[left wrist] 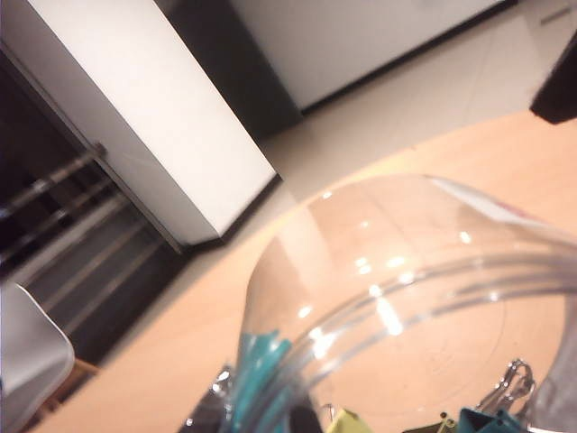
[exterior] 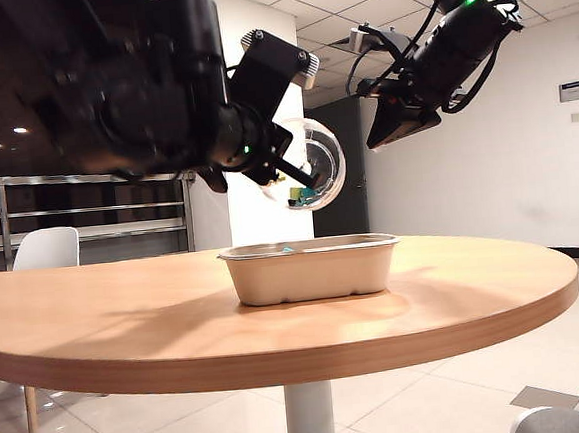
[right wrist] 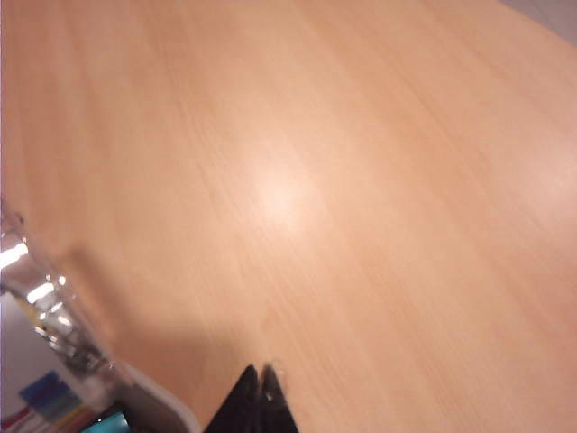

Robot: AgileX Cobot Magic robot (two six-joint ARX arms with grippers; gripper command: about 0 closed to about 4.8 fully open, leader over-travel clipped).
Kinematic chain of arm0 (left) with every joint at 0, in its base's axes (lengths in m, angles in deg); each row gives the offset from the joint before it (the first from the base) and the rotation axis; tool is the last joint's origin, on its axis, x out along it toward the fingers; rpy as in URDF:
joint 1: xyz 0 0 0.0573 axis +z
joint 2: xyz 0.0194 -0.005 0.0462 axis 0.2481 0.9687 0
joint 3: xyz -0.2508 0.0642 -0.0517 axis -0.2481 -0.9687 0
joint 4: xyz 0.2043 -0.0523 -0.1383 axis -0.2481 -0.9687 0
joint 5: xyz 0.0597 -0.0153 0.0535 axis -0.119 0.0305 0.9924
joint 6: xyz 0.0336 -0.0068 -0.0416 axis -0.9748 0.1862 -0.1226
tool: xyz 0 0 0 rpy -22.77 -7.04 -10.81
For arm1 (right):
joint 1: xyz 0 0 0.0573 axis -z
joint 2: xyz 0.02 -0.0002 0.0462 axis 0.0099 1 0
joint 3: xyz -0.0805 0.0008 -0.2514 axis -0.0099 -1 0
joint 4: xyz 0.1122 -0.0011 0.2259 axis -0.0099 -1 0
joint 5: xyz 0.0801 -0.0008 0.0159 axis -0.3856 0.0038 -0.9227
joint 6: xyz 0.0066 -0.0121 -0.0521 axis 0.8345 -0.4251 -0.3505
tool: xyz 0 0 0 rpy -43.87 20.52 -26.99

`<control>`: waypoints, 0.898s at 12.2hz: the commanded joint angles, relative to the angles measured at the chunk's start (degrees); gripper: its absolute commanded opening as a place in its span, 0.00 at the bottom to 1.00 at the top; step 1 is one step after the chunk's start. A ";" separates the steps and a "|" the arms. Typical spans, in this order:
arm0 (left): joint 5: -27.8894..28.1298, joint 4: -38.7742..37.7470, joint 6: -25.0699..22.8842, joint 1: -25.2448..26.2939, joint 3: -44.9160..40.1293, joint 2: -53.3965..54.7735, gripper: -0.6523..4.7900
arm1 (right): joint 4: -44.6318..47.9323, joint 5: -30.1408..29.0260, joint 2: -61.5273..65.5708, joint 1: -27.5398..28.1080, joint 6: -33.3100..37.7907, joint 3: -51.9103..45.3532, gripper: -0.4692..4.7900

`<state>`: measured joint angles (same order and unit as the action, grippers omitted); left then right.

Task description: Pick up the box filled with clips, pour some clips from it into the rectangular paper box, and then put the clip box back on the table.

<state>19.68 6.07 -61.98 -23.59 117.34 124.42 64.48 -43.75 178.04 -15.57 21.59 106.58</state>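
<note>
From my station, the left gripper [exterior: 296, 171] pinches the box filled with clips [exterior: 311, 165] tilted above the rectangular paper box [exterior: 310, 268], pouring underway, return pending; right gripper [right wrist: 259, 397] hangs closed, empty, at two o'clock.

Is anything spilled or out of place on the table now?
No spill shows. The clear jar, gripped by the left gripper, hangs tipped on its side above the paper tray, clips inside. That fits pouring. The right gripper is shut, empty.

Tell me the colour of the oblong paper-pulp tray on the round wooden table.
Plain beige oblong paper-pulp tray, clearest in the exterior view.
</note>
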 commanded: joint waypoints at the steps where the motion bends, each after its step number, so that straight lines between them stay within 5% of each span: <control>1: 1.66 -20.72 8.92 0.00 5.57 -6.47 0.11 | 0.61 -0.50 -2.03 -0.07 2.71 0.11 0.08; 7: 0.22 -70.29 26.67 1.97 28.35 -11.04 0.11 | -2.73 -0.50 -7.82 -0.07 8.11 0.13 0.08; 11: -8.61 -87.58 38.91 9.20 36.15 -11.37 0.11 | -6.60 -0.31 -12.31 -0.07 8.17 0.13 0.08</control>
<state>13.43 -76.44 -26.90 -15.90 152.42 113.45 58.46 -43.92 167.29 -15.55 29.52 106.49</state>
